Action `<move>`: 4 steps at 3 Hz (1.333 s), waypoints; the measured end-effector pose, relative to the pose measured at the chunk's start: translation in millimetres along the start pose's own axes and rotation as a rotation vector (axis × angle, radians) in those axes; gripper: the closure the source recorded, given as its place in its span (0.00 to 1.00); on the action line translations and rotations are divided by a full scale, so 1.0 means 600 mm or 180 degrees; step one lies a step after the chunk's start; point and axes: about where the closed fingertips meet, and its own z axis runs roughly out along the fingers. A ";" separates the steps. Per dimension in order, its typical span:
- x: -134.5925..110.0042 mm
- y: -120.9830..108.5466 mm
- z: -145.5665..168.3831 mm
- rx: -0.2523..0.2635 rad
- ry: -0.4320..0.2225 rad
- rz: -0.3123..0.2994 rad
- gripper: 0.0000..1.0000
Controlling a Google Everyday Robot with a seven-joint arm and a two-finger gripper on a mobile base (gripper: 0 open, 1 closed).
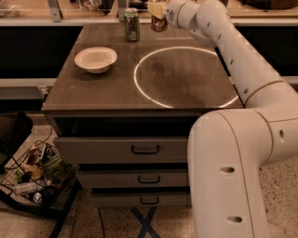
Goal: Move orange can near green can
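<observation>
While beside green can point(132, 24), claw point(157, 14) grips orange can point(159, 24).

Pale hand point(158, 16) round orange can point(159, 25) at dark table's point(186, 83) far edge; green can point(132, 24); cream bowl point(96, 59).

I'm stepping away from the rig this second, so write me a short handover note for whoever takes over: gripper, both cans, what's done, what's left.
Gripper: over the far edge of the table, shut on the orange can.
Green can: upright at the far edge; the orange can is close beside it, on its right in the camera view, with a small gap.
White bowl: nearer the camera and left of the green can, out of the way.
Done: orange can gripped and near the green can.
Left: set it down upright (it is not touching the table yet), release, withdraw the arm.
</observation>
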 end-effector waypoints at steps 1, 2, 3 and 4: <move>0.014 -0.025 0.011 -0.0054 -0.0147 0.0007 1.00; 0.052 -0.036 0.026 -0.0100 -0.0107 -0.0109 1.00; 0.089 -0.044 0.031 -0.0084 0.0080 -0.0261 1.00; 0.090 -0.042 0.034 -0.0091 0.0082 -0.0261 0.83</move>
